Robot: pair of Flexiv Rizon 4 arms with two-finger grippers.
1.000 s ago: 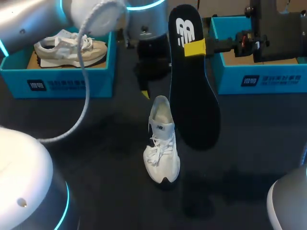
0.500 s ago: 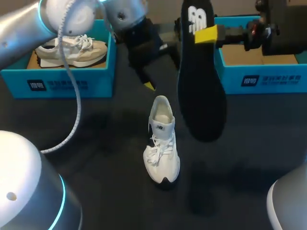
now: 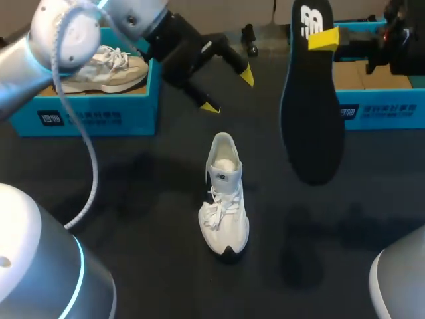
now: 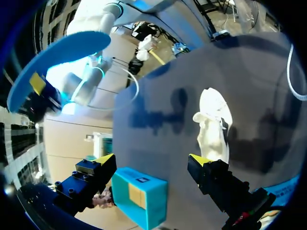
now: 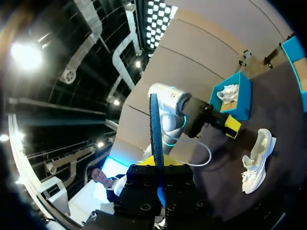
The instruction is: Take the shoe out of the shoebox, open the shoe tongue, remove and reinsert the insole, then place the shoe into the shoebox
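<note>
A white shoe (image 3: pixel 224 199) (image 4: pixel 213 124) stands on the dark table, toe toward me, its opening empty; it also shows ahead of the left fingers and far below the right wrist (image 5: pixel 256 160). My right gripper (image 3: pixel 324 38) is shut on the heel end of a black insole (image 3: pixel 311 106), which hangs in the air to the right of the shoe. From the right wrist the insole (image 5: pixel 154 127) appears edge-on between the yellow tips (image 5: pixel 158 165). My left gripper (image 3: pixel 229 91) hovers open behind the shoe, its fingers wide apart (image 4: pixel 151 158) and holding nothing.
A blue shoebox (image 3: pixel 86 113) at the back left holds a beige shoe (image 3: pixel 99 63). A second blue shoebox (image 3: pixel 378 109) stands at the back right, behind the insole, and shows between the left fingers (image 4: pixel 141 196). A grey cable (image 3: pixel 80 146) loops off the left arm.
My right gripper carried the insole to the right, away from the shoe. The left arm swung round, its open gripper lifting almost straight up from the shoe's heel.
</note>
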